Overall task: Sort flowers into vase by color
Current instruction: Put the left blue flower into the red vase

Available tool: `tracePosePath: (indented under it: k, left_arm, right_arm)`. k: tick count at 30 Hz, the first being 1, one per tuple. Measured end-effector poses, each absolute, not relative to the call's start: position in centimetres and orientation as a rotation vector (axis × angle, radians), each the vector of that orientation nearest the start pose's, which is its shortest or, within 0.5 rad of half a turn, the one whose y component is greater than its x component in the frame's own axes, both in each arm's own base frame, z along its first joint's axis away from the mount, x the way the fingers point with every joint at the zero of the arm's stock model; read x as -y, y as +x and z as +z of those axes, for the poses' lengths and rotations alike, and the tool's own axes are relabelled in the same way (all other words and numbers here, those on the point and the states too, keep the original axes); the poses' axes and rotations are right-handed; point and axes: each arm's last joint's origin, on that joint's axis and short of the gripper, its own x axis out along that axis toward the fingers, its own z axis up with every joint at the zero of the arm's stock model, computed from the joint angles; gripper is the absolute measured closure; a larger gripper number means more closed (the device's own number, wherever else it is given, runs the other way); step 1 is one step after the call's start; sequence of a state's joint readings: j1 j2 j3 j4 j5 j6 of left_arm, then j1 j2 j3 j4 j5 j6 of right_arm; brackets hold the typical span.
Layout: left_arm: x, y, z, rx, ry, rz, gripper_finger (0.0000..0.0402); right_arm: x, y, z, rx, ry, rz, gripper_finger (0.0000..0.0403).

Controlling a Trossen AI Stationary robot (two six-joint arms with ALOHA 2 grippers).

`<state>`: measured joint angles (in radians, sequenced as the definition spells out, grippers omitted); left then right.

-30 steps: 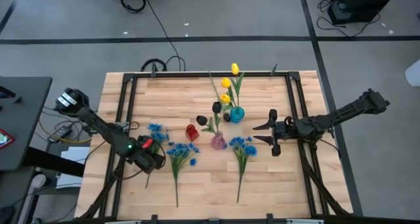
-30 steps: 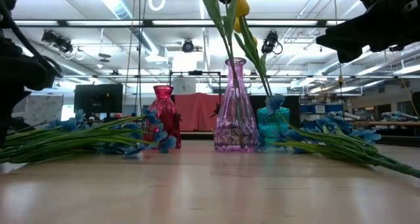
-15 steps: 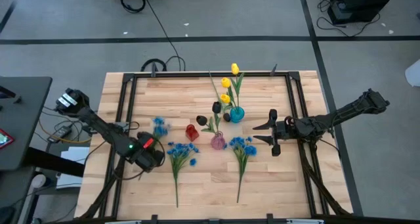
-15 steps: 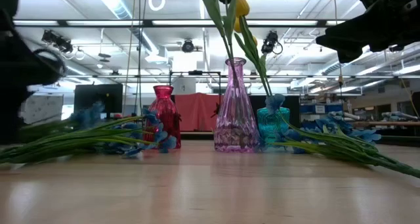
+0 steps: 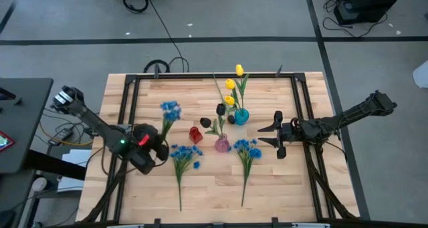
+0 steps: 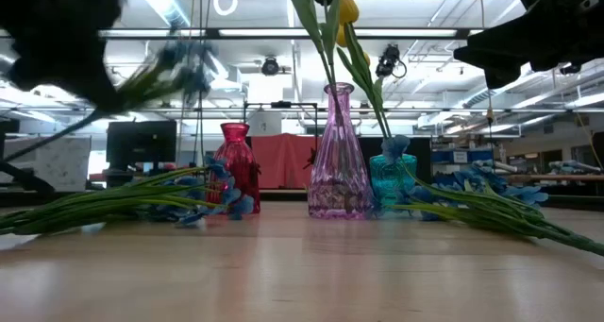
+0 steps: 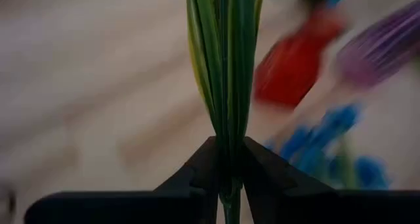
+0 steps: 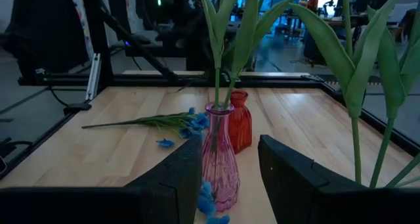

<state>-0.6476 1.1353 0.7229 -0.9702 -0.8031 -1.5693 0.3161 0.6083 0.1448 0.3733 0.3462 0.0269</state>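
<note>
1. Gripping a blue flower [image 5: 170,111] by its green stem, the left gripper [image 7: 227,178] is seen over the table's left side; fingers [image 7: 197,171] are pinched tight on the stem, w/ the leaves running up between them in the left wrist view.
2. The held flower's blossoms are carried up off the wood, near the red vase [image 5: 195,134], not touching it. In the low view it's blurred, high at upper left [image 6: 179,62].
3. Two more blue bunches are left flat on the table [image 5: 281,188]: one [image 5: 184,158] just right of the left gripper, one [image 5: 247,151] in front of the pink vase [image 5: 223,144].
4. Dark tulips [image 5: 221,109] are stood in the pink vase; a 2nd dark bud [image 5: 206,123] droops toward the red vase.
5. Yellow tulips [image 5: 231,85] are stood in the teal vase [image 5: 241,116], behind the pink one.
6. The red vase is seen w/ no stems in it, just left of the pink vase.
7. The right gripper [image 5: 276,136] is held above the table's right side, apart from the vases; fingers [image 8: 295,168] are parted approx. halfway, nothing between them, the pink vase framed ahead [image 8: 220,158].
</note>
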Motion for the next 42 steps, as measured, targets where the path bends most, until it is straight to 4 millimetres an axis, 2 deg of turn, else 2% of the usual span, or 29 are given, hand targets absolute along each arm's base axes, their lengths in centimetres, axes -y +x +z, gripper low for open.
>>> tracePosePath:
  k: [4, 9, 19, 22, 25, 28, 32, 37, 42]
  left_arm:
    - [8.7, 15.6, 24.0, -0.423, -0.338, 0.749, 0.0338]
    - [9.0, 16.5, 25.6, -0.256, -0.106, 0.756, 0.0338]
    - [7.7, 18.3, 26.4, -0.253, 0.025, 0.828, 0.0338]
    - [7.2, 20.0, 27.5, -0.274, 0.067, 0.76, 0.0338]
    - [6.5, 21.7, 29.3, -0.239, 0.127, 0.614, 0.0338]
    - [5.6, 22.3, 30.4, -0.191, 0.185, 0.556, 0.0338]
    - [4.3, 22.9, 30.8, -0.17, 0.156, 0.461, 0.0338]
    - [4.0, 23.9, 30.8, -0.113, 0.133, 0.301, 0.0338]
    - [3.5, 23.4, 27.7, 0.007, 0.118, 0.245, 0.0338]
  right_arm:
    - [-3.5, 14.0, 19.0, -0.083, -0.002, -0.032, 0.0244]
    - [-3.4, 14.0, 19.2, -0.064, 0.012, -0.039, 0.0244]
    - [-2.9, 14.2, 19.4, -0.04, 0.048, -0.072, 0.0244]
    - [-2.7, 14.2, 19.4, -0.04, 0.048, -0.088, 0.0244]
    - [-2.4, 14.3, 19.4, -0.039, 0.048, -0.105, 0.0244]
    - [-2.2, 14.3, 19.4, -0.039, 0.064, -0.113, 0.0244]
    - [-2.2, 14.3, 19.4, -0.04, 0.067, -0.091, 0.0244]
    - [-2.2, 14.3, 19.7, -0.014, 0.053, -0.098, 0.0244]
    - [-2.2, 14.3, 20.1, 0.021, 0.049, -0.082, 0.0244]
